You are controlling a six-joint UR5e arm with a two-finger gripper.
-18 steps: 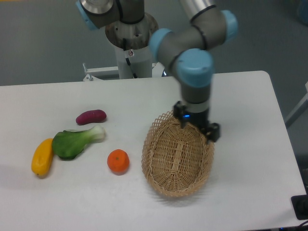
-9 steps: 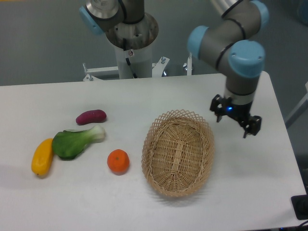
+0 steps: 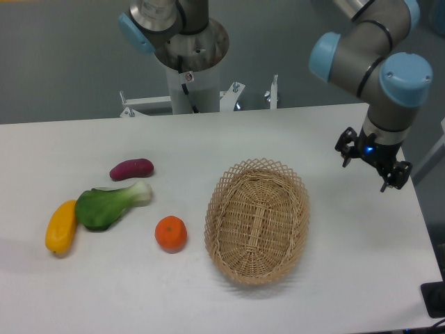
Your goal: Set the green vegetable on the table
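The arm's upper links run out of the top edge of the view, and a dark object is cut off at the bottom right corner. The black 2-finger gripper [image 3: 372,167] hangs over the right edge of the large flat white worktop [image 3: 208,299]; its 2 fingers stand apart with nothing between them, so it is open and empty, though the fingertips are small and hard to make out.

The green toy bok choy with the pale stalk [image 3: 110,204] lies flat on the worktop near the left edge, its leafy end just beside, perhaps touching, the yellow oblong fruit [image 3: 60,226]. The purple sweet potato [image 3: 131,168] sits a little behind it, the round orange fruit [image 3: 171,233] to its right, and the oval woven wicker basket [image 3: 257,220] near the middle holds nothing visible.

Compared with 1 second ago the gripper has left the basket's far rim and swung out to the right edge; the produce and basket have not shifted
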